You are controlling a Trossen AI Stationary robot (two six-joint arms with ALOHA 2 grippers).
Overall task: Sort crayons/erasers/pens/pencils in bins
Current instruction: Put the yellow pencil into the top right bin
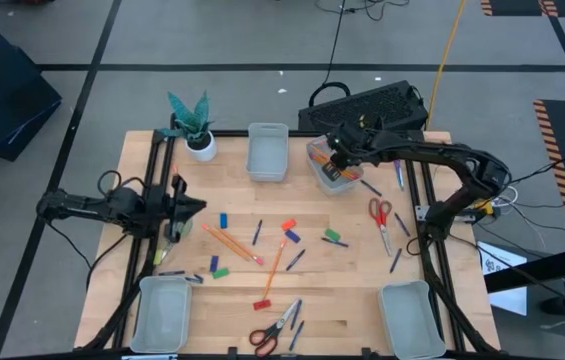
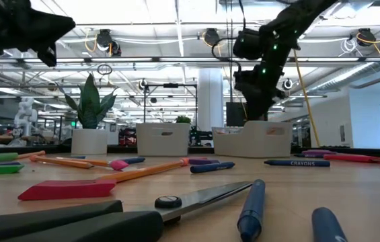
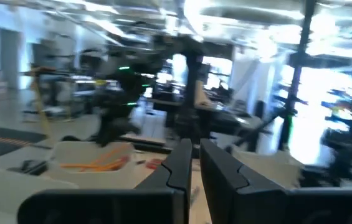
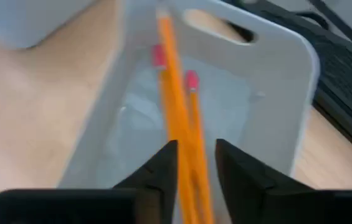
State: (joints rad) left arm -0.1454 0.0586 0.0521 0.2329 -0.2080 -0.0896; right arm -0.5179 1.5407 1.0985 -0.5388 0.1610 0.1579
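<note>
While the left gripper point(image 1: 194, 207) waits pinched shut at the table's left edge, the right gripper point(image 4: 195, 163), fingers slightly parted, hovers over long orange pencils point(image 4: 177, 118) inside the far pale grey-blue plastic bin point(image 4: 297, 93).

Bright overhead strip lights point(image 2: 176, 13) w/ glare, both wrist views motion-blurred (left esp.), soft shadows.

Wooden table point(image 1: 352, 290): four bins point(image 1: 267, 152) at edges, scattered pencils point(image 1: 230, 243), erasers point(image 1: 290, 226), pens point(image 1: 294, 259), scissors point(image 1: 274, 330), plant pot point(image 1: 200, 146).
</note>
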